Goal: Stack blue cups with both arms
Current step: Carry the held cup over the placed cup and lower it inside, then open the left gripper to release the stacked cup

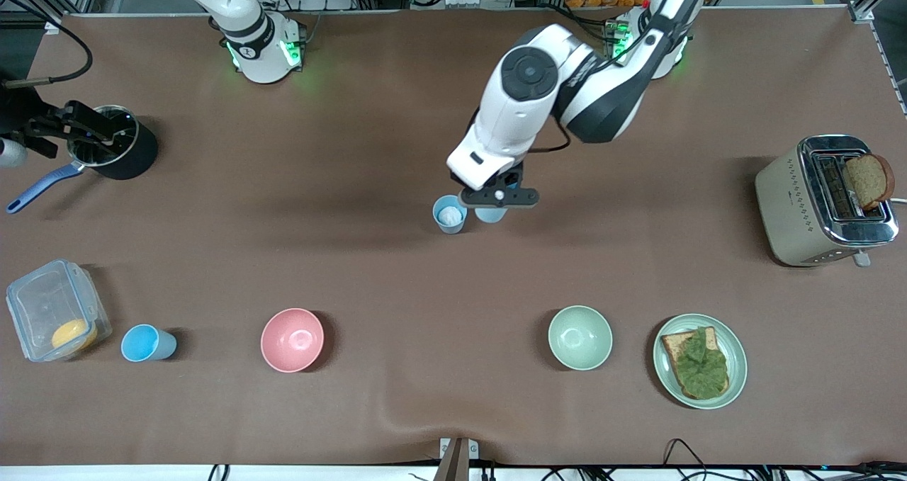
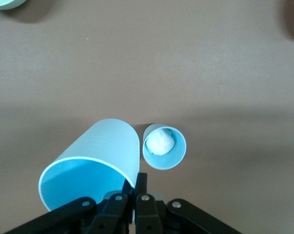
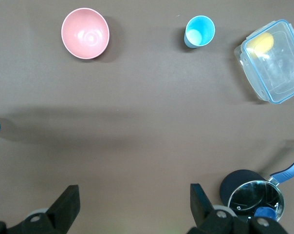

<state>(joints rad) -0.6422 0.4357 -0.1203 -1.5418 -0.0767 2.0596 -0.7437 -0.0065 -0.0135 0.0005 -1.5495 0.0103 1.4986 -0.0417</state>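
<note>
The left hand [image 1: 499, 199] is at the middle of the bench [image 1: 397, 268], and its two fingers are pressed together on the rim of a blue cup [image 2: 96, 163], so this held cup hangs tilted from the hand, with its open mouth turned up toward the wrist camera. Just beside it, toward the right arm's end of the bench, a second blue cup [image 1: 449, 214] stands upright on the bench; it has a whitish patch inside at the bottom. In the left wrist view the two cups look very close, but I cannot tell if they touch. A third blue cup [image 1: 147, 343] stands much nearer to the front camera, toward the right arm's end, between a clear plastic box [image 1: 55, 311] with something yellow inside and a pink bowl [image 1: 292, 339]. The right hand [image 3: 132, 204] waits up over the bench near a black pot [image 1: 117, 144] with a blue handle; its fingers are spread wide and hold nothing. Toward the left arm's end there are a pale green bowl [image 1: 579, 337], a plate [image 1: 737, 368] with bread and green leaf, and a toaster [image 1: 793, 205] with one slice in it.
</note>
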